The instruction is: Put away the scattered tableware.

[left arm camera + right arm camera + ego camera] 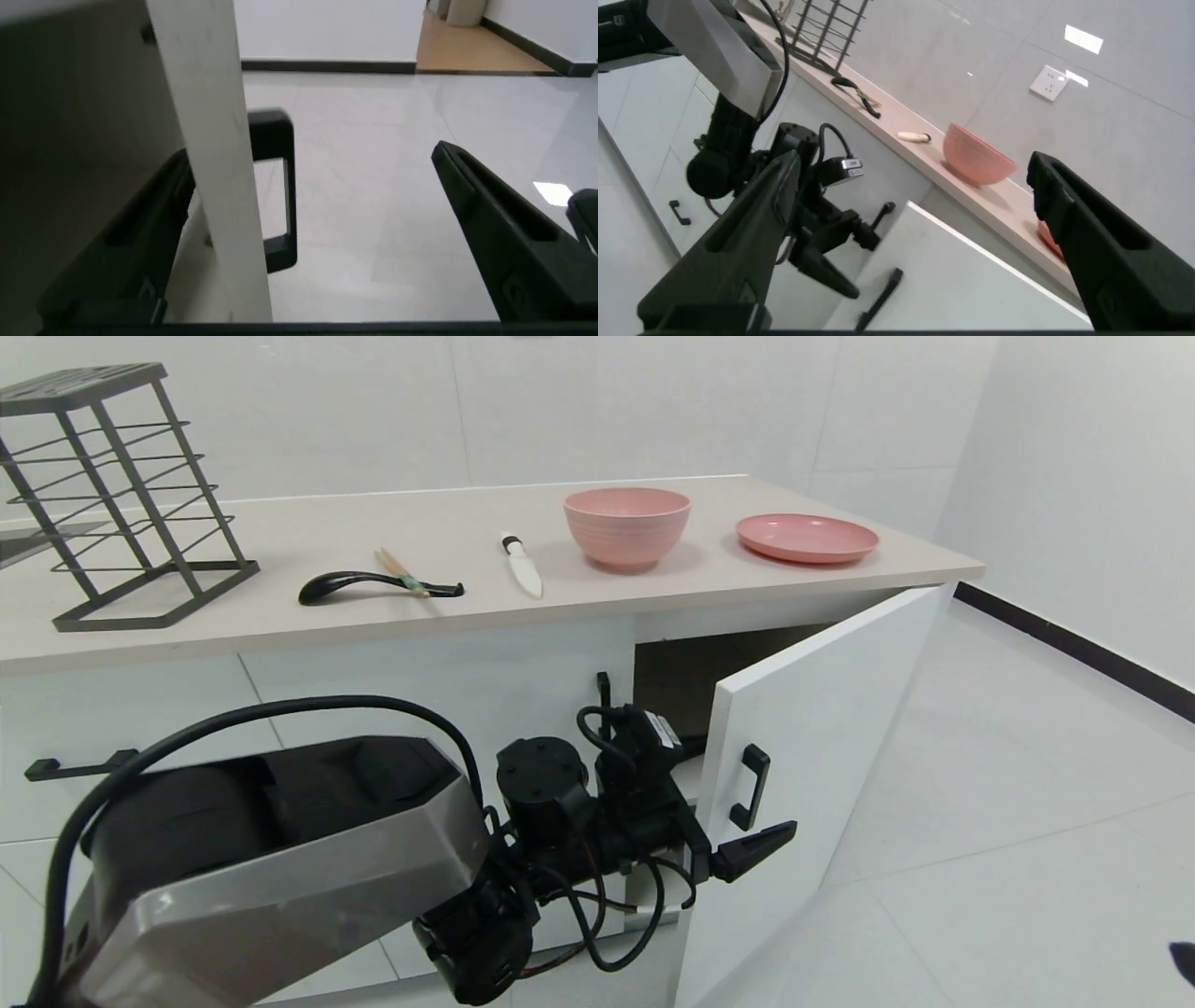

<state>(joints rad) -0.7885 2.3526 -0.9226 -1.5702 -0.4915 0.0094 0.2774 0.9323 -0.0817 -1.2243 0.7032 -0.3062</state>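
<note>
On the countertop (280, 537) lie a black spoon (355, 584), wooden chopsticks (400, 569) and a white knife (523, 565), with a pink bowl (625, 523) and a pink plate (808, 537) to their right. Below, my left gripper (724, 849) stands open astride the free edge of the open white cabinet door (822, 709), one finger on each side, beside the black handle (752, 787). The left wrist view has the door edge (220, 168) and handle (276, 191) between its fingers (505, 233). My right gripper (920, 243) hangs open and empty, away from the counter, facing the bowl (979, 154).
A black wire rack (112, 495) stands at the counter's left end. The door juts out over the white tiled floor (1008, 803), and the dark cabinet interior (691, 681) shows behind it. A second handle (79, 767) is on the left cabinet front.
</note>
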